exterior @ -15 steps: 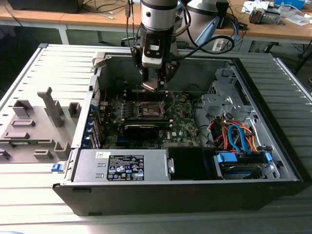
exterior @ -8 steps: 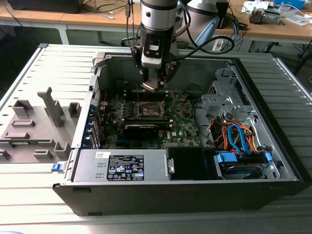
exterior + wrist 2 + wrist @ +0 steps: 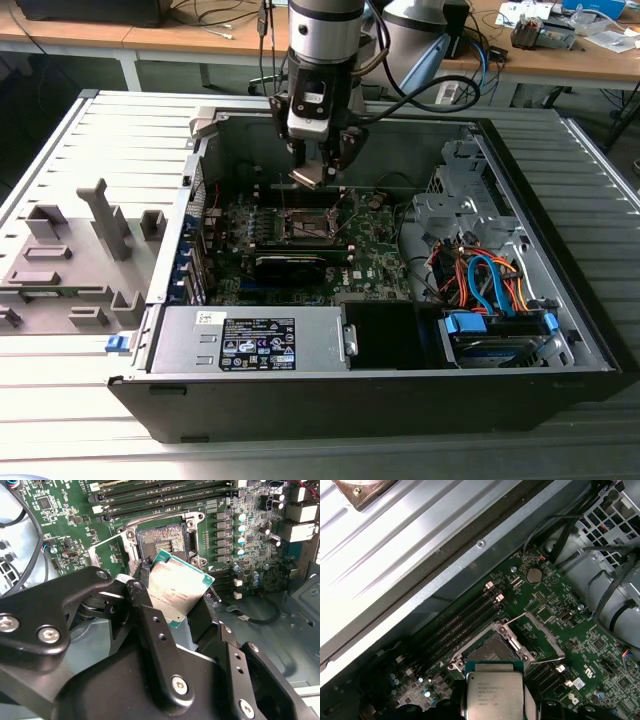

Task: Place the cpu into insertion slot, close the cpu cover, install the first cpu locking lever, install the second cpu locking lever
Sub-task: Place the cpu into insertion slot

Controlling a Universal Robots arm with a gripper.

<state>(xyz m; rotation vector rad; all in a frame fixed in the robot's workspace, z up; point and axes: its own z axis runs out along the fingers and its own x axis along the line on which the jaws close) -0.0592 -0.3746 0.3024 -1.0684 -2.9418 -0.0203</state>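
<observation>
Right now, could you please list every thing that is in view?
computer case: one, black and grey, open, on the ridged table
motherboard: one, green, inside the case
insertion slot: one, silvery rim, dark centre, on the motherboard
cpu cover: one, silvery, standing open beside the slot
cpu: one, silvery-tan, held above the motherboard
power supply: one, grey, inside the case
cables: several, orange and blue, exterior view's right
fixture blocks: grey, exterior view's left
end effector: one, black, shut on the cpu
arm: one, grey, above the case
</observation>
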